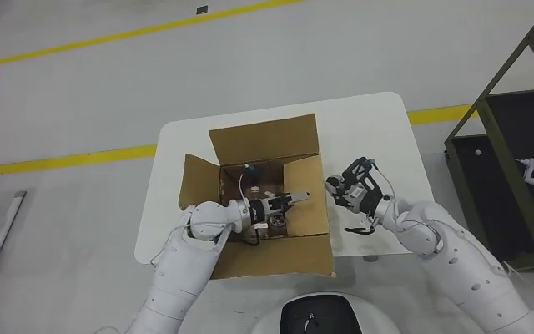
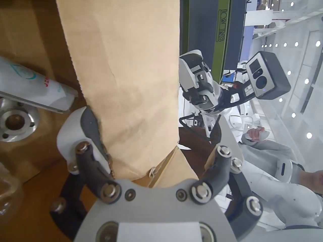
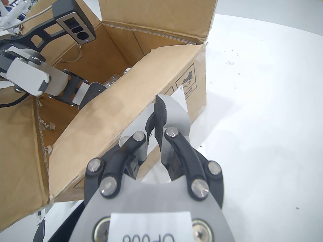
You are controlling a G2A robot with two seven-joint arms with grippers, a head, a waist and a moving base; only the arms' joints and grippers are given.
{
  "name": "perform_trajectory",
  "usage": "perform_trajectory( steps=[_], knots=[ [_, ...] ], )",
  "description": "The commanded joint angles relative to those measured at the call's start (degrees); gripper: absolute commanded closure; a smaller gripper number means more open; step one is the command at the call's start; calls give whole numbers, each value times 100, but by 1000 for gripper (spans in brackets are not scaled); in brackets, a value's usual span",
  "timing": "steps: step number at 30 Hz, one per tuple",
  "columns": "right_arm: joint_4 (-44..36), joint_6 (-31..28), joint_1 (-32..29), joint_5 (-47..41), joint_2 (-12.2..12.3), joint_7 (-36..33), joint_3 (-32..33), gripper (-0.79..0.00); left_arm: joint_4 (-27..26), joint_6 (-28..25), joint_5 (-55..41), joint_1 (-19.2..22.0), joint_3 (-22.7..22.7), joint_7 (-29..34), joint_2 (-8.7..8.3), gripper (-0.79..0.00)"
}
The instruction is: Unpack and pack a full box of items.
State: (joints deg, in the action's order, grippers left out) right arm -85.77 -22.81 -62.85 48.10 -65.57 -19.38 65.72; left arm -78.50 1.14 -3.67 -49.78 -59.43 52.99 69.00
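An open cardboard box (image 1: 265, 139) stands on the white table (image 1: 367, 125). My left gripper (image 1: 294, 199) is open and straddles the box's right side flap (image 2: 121, 59). One finger (image 2: 87, 124) is inside against the cardboard and the other finger (image 2: 224, 137) is outside it. Inside the box lie a white tube (image 2: 32, 86), a metal flange (image 2: 15, 123) and a clear plastic bottle (image 2: 7, 197). My right gripper (image 1: 335, 184) is shut and empty, just outside the same flap (image 3: 121, 107), above the table.
The box's back flap (image 3: 156, 3) stands upright and the near flap (image 1: 275, 257) folds outward. Bare table lies right of the box (image 3: 265, 101). A green-framed cart (image 1: 501, 150) stands off the table's right side.
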Motion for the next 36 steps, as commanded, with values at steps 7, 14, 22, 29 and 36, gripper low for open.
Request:
perform_trajectory(
  steps=[7, 14, 22, 29, 36],
  knots=[
    [-20, 60, -31, -151, 2, 86, 156, -246, -196, -154, -695, -106, -289, 185, -30, -785],
    [-142, 9, -137, -762, 53, 120, 661, -785, -619, -391, -1065, 54, -326, 434, -19, -785],
    [-380, -36, -416, -2149, 135, -338, 1374, -557, -666, -637, -1171, 531, 182, 508, 118, -785],
    [-671, -46, -603, -2924, 205, -778, 1837, -292, -428, -837, -1139, 969, 822, 624, 298, -785],
    [-818, 176, -554, -2903, 232, -1041, 1869, -228, -242, -878, -972, 1136, 1199, 584, 414, -785]
  ],
)
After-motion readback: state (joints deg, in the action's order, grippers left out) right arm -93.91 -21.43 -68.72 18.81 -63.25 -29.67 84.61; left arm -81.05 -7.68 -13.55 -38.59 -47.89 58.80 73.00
